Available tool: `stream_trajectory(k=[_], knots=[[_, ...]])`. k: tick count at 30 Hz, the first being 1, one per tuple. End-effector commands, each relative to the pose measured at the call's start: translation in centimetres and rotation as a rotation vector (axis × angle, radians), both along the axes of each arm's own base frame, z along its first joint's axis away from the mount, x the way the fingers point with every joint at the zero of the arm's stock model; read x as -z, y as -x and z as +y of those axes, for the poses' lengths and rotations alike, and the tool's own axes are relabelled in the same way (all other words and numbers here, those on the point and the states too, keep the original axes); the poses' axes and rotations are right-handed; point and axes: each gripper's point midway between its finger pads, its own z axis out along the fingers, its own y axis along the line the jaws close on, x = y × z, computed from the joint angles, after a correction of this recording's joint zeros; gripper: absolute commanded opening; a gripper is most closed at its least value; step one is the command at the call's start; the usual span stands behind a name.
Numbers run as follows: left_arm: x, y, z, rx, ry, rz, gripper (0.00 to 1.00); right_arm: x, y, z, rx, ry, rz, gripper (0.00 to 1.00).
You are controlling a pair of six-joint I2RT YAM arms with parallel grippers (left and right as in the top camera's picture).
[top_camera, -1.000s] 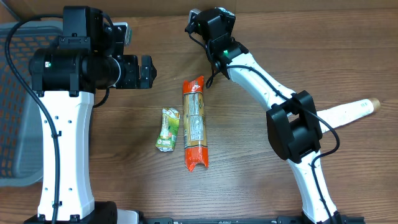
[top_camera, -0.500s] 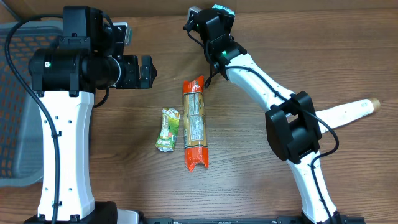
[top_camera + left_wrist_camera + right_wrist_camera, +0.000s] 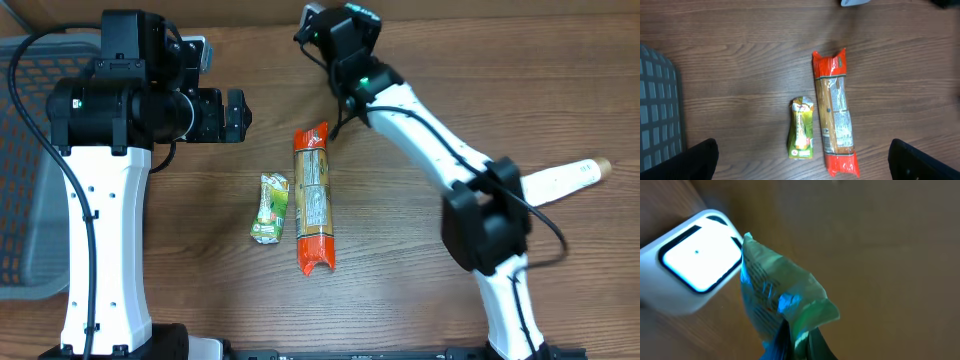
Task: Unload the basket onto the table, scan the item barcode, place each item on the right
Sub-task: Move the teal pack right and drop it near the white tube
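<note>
Compared with a second back: right arm's elbow [image 3: 485, 225] swung out and away from the scanner [image 3: 695, 255], and the right gripper [image 3: 337, 25] rose a little, away from it. Clamped tight on the bottom edge of a crinkly green-and-white packet [image 3: 780, 295], held up right beside the scanner's glowing window, top corner nearly touching the housing. Can't make out a barcode on the face shown, too washed out by the light. Reads like the scan is over, the packet probably just being carried off now. No movement anywhere else. Left gripper [image 3: 235, 115] parked well away from the scanner, spread wide, holding nothing. Spaghetti packet [image 3: 312, 198] and green snack pouch [image 3: 269, 208] lying side by side on the table [image 3: 400, 290], well clear of the scanner, presumably waiting for a turn.
</note>
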Motion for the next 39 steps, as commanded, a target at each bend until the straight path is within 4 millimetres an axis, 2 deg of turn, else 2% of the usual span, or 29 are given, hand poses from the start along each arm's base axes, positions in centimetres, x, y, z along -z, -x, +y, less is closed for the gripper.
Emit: stream_trajectory(k=[1,4,6,8,10,13,16,20,25,27,31,36,37,38,39], knots=[[-0.1,-0.1,0.2,0.015,-0.013,-0.008,1.0,-12.0,5.0,-1.5,0.004,-0.314,-0.11,0.04],[-0.1,-0.1,0.2,0.014,-0.013,-0.008,1.0,-13.6,9.8,-2.6,-0.006,-0.535,0.029,0.04],[-0.1,-0.1,0.2,0.015,-0.013,-0.008,1.0,-13.7,12.9,-2.9,-0.051,-0.662,0.167,0.04],[-0.1,-0.1,0.2,0.015,-0.013,-0.008,1.0,-13.3,15.8,-3.7,-0.085,-0.763,0.318,0.04],[-0.1,-0.1,0.2,0.015,-0.013,-0.008,1.0,-12.4,18.5,-5.5,-0.087,-0.846,0.477,0.04],[-0.1,-0.1,0.2,0.015,-0.013,-0.008,1.0,-10.3,20.5,-9.1,0.003,-0.938,0.653,0.04],[-0.1,-0.1,0.2,0.015,-0.014,-0.008,1.0,-7.5,20.7,-13.8,0.164,-1.023,0.754,0.04],[-0.1,-0.1,0.2,0.015,-0.013,-0.008,1.0,-2.9,19.0,-20.9,0.377,-1.115,0.763,0.04],[-0.1,-0.1,0.2,0.015,-0.013,-0.008,1.0,4.4,17.0,-29.3,0.693,-1.296,0.703,0.04],[-0.1,-0.1,0.2,0.015,-0.013,-0.008,1.0,7.1,16.8,-31.7,0.816,-1.374,0.679,0.04],[-0.1,-0.1,0.2,0.015,-0.013,-0.008,1.0,12.0,17.6,-35.4,1.021,-1.495,0.649,0.04],[-0.1,-0.1,0.2,0.015,-0.013,-0.008,1.0,14.4,18.8,-36.8,1.129,-1.546,0.657,0.04],[-0.1,-0.1,0.2,0.015,-0.013,-0.008,1.0,14.5,18.9,-36.8,1.137,-1.55,0.661,0.09],[-0.1,-0.1,0.2,0.015,-0.013,-0.008,0.99,14.5,19.0,-36.9,1.14,-1.55,0.662,0.22],[-0.1,-0.1,0.2,0.015,-0.013,-0.008,1.0,14.4,19.0,-36.9,1.139,-1.551,0.66,0.41]])
